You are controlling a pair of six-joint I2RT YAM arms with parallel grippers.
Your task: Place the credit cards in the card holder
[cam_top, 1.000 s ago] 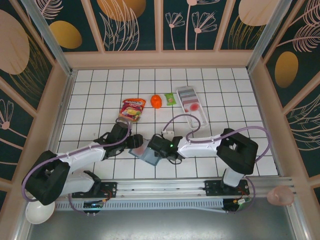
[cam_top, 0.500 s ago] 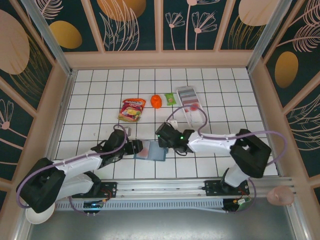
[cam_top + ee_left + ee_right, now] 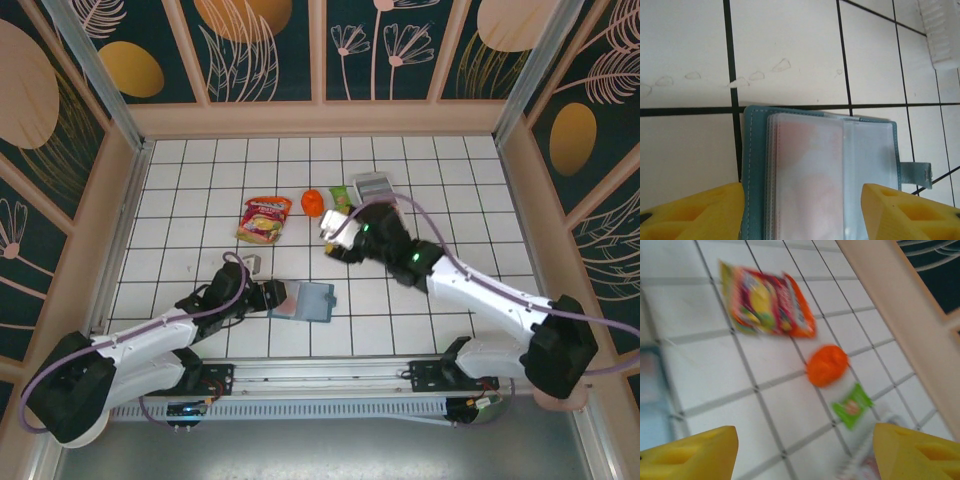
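Left gripper (image 3: 802, 215): jaws apart, straddling near end of card holder (image 3: 820, 170); clamped or merely flanking, can't tell. Holder lies open, flat on tile, probably light and floppy, sleeves likely slick, so take the stitched teal cover edge. Farther off, right gripper (image 3: 805, 450) hovers spread, empty.

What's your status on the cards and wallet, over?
Left gripper open, straddling the wallet. Right gripper open, empty, near the green packet. Wallet lies open, one pinkish card in its sleeve. Nothing blocking.
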